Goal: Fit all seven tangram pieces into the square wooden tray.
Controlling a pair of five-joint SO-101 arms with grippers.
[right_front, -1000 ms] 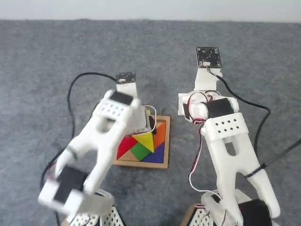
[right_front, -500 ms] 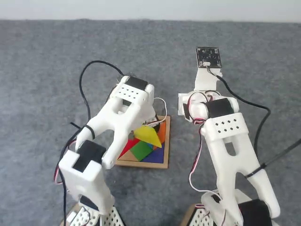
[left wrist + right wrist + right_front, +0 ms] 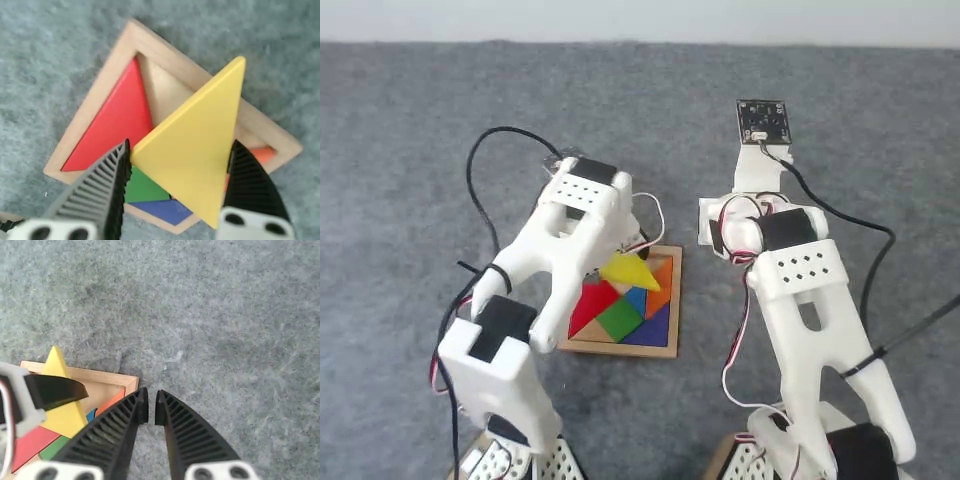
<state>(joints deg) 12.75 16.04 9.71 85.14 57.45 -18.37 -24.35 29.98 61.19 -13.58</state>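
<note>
The square wooden tray [image 3: 620,347] lies between the two arms. Red [image 3: 587,305], green [image 3: 618,320], blue [image 3: 653,328] and orange [image 3: 662,283] pieces lie in it. My left gripper [image 3: 620,265] hangs over the tray's far part, shut on the yellow triangle [image 3: 632,271]. In the left wrist view the yellow triangle [image 3: 195,160] is tilted between the fingers [image 3: 107,182] of the left gripper [image 3: 180,150], above a bare wooden slot [image 3: 167,92] beside the red triangle [image 3: 112,125]. My right gripper [image 3: 150,407] is shut and empty over the carpet, just off the tray's corner [image 3: 127,382].
Grey carpet [image 3: 430,150] surrounds the tray on all sides. The right arm [image 3: 790,260] stands right of the tray. Black cables [image 3: 480,190] loop off the left arm, and another [image 3: 865,240] trails from the right arm.
The left arm kept hold of the yellow triangle, which came down a little and shifted toward the tray's far side. The right arm stayed still.
</note>
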